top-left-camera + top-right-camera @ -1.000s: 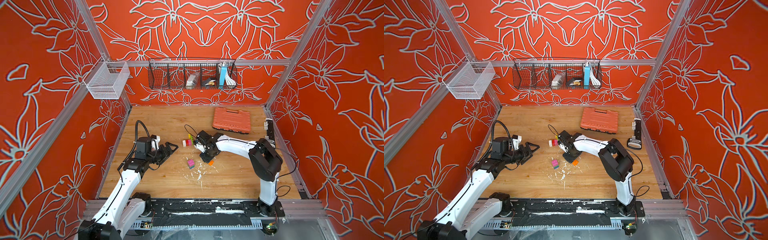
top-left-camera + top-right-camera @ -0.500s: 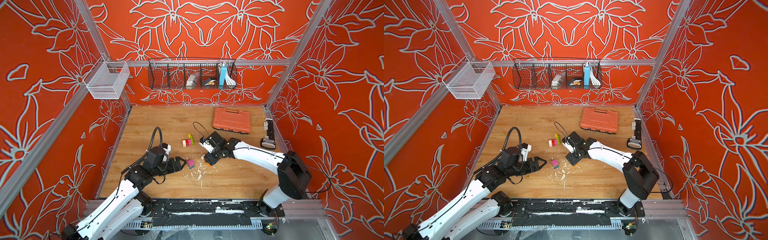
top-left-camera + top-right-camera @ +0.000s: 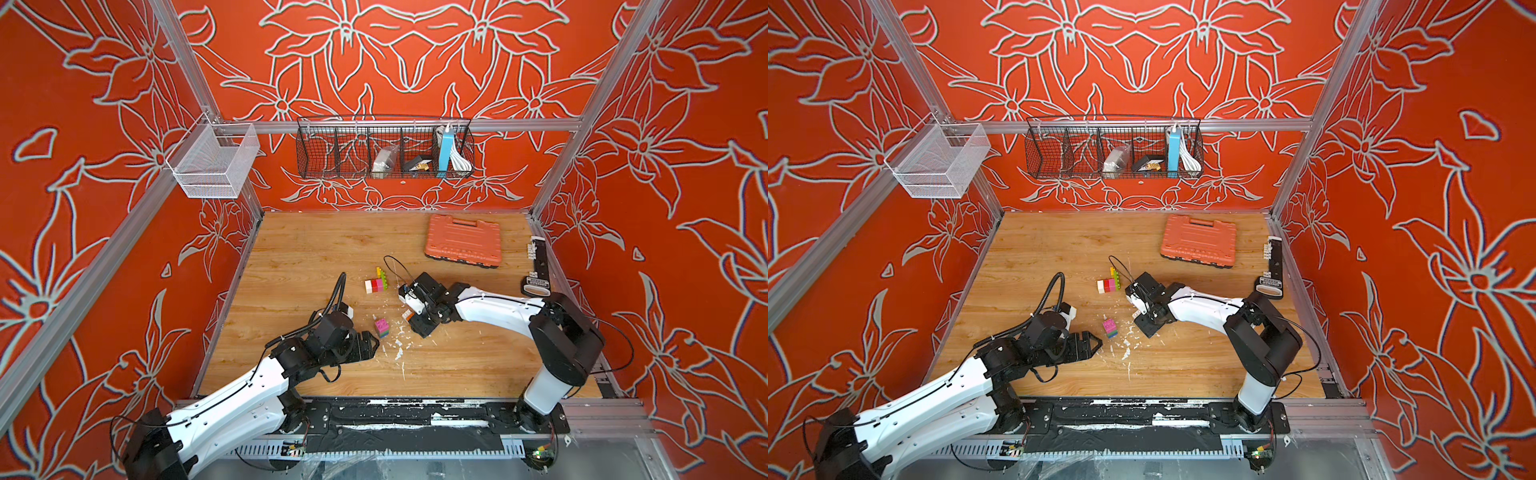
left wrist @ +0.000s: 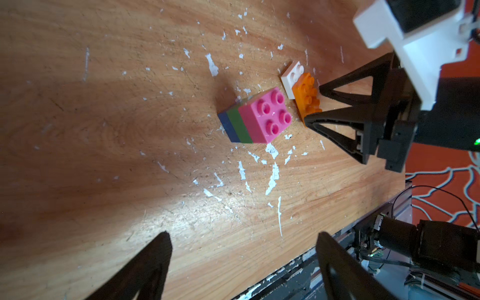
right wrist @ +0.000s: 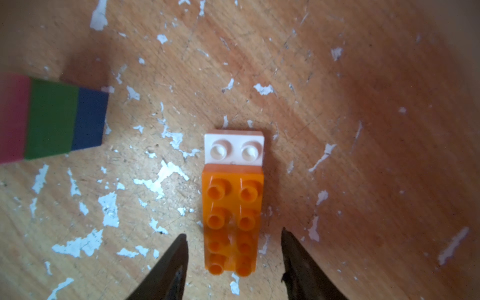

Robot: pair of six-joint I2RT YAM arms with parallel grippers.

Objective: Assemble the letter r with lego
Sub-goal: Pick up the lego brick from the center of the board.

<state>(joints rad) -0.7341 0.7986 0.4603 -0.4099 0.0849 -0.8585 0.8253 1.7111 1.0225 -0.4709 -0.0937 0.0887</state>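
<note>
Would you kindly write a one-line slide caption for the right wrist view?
Right gripper open, straddling an orange brick partly atop a white brick on the scuffed wooden table.

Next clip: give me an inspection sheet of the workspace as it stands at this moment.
Surface: wooden tabletop, scuffed, strewn with white flecks.
Job's things: pink-green-blue stack upright; orange brick partly atop white brick; mixed-colour row farther back.
Clutter: orange case; black tool at the edge.
Grippers: left gripper open, empty; right gripper open, straddling the orange brick.
Cables: black hose on left wrist; thin loop on right wrist.
Surroundings: black wire basket, white mesh basket, floral walls.
</note>
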